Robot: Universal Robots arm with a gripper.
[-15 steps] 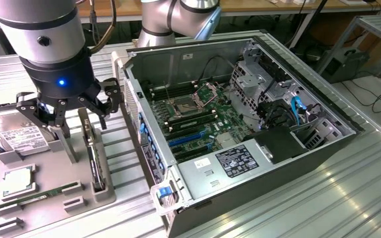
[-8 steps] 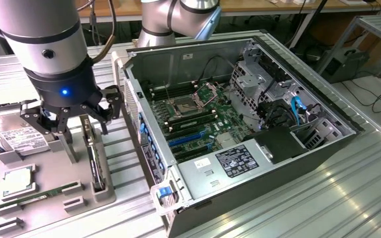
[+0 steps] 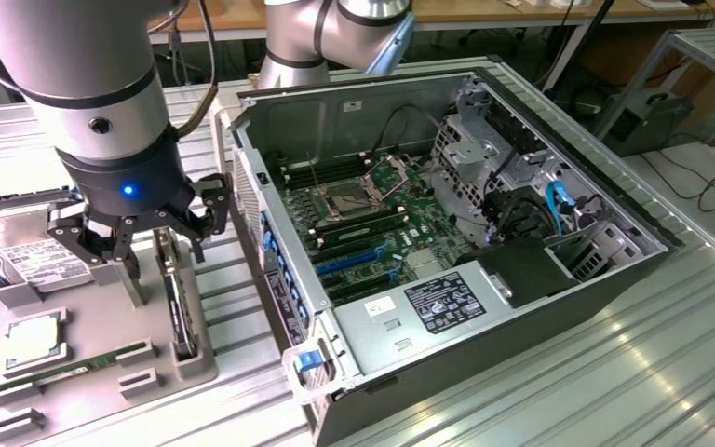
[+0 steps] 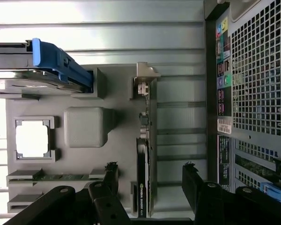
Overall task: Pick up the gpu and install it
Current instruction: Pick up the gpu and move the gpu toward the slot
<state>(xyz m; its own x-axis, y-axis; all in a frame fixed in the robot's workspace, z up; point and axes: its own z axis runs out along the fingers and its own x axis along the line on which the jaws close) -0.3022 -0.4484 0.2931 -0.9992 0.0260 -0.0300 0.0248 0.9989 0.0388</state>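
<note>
- Hanging over the grey tray (image 3: pixel 97 326) on the tabletop (image 3: pixel 655 372), the hand (image 3: pixel 153 250) is seen with its fingers (image 4: pixel 110 174) spread wide, and nothing is held.
- The gpu (image 3: pixel 182 312) is stood on its thin edge in a slot of the tray, on the side nearest the open computer case (image 3: pixel 457 233). In the wrist view it is seen between the two fingers and is touched by neither.
- It is judged that the gpu could be missed or only clipped, because it is not in the middle of the gap. One finger is much closer to it than the other.
- The gpu could be tipped or jammed in its slot if it is pushed from one side first.
- The hard drive (image 3: pixel 20 256) and the RAM stick (image 3: pixel 70 371) are kept in the same tray, so they could be bumped.
- The gpu is seen as a long, thin, dark card with a pale metal bracket (image 4: pixel 143 80) at one end.
</note>
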